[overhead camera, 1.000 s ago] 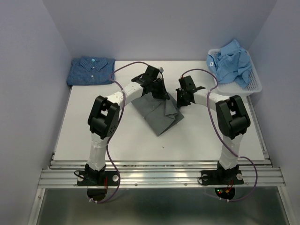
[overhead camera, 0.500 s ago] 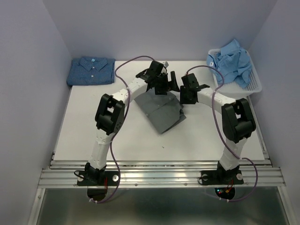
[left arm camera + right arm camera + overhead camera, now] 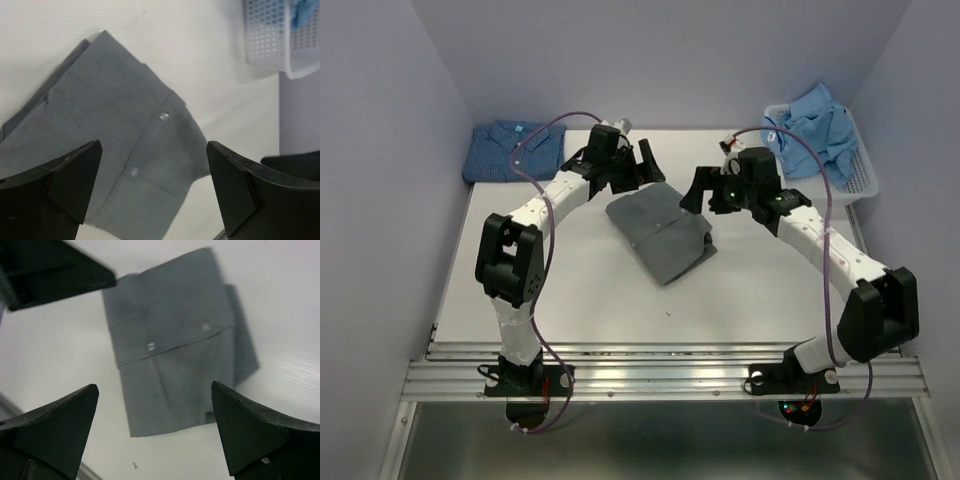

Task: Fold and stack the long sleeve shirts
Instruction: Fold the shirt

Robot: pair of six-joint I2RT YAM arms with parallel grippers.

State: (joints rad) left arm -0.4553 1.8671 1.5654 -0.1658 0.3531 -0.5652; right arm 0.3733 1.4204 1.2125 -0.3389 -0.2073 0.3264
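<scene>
Between the two pincers: grey shirt (image 3: pixel 660 232), folded, lying flat
Left pincer (image 3: pixel 638 167): jaws wide apart, empty, at the shirt's far left corner
Right pincer (image 3: pixel 706 192): jaws wide apart, empty, by the shirt's right edge
Dotted blue shirt (image 3: pixel 515 150): folded, left of the left pincer
Light blue shirt (image 3: pixel 815 125): crumpled in the basket (image 3: pixel 850 186), behind the right pincer

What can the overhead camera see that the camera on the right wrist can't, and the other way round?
Only the overhead view shows the dark blue shirt, folded at the far left corner, and the basket at the far right with the light blue shirt heaped in it. Only the right wrist view shows, close up, the two small buttons on the grey shirt. Both views show that grey shirt lying folded on the white table.
</scene>
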